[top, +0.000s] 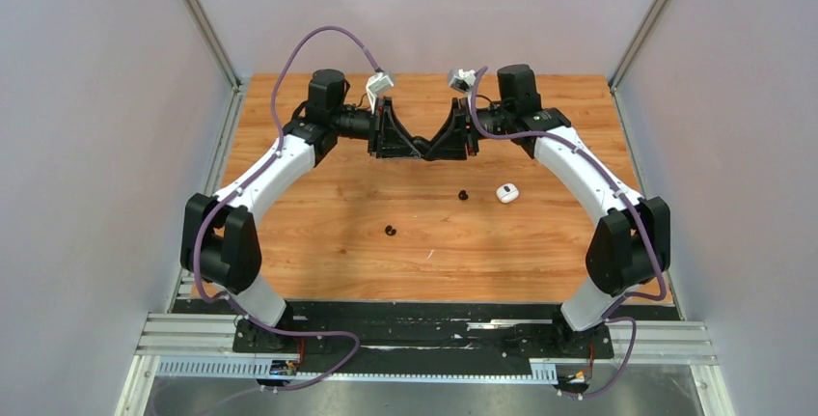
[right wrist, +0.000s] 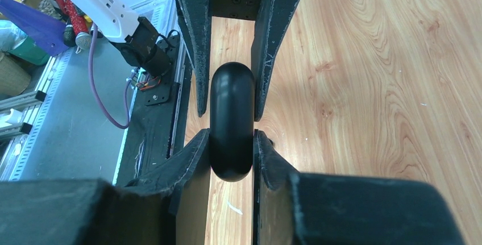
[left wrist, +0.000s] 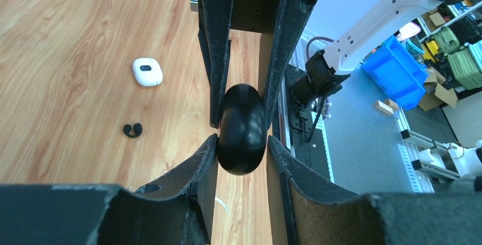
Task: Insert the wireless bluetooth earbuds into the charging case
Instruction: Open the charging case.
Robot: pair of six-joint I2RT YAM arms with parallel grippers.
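— So, pose of the arms?
— Bent inward from both sides, meeting tip to tip above the far part of the table (top: 338, 194).
— Right pincer (right wrist: 231, 137)?
— Clamps the black case (right wrist: 231, 114), narrow.
— Left pincer (left wrist: 241, 142)?
— Flanks the same case; cannot tell whether gripping.
— Earbuds?
— Lying loose on the wood: one black earbud (top: 390, 231), a second black earbud (top: 463, 195) near a white case (top: 507, 193).
— Hidden?
— From overhead, nearly all of the black case.

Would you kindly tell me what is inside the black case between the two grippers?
Nothing inside shows: the black case looks shut, so its shell covers any contents. A black earbud and another lie outside it on the table.
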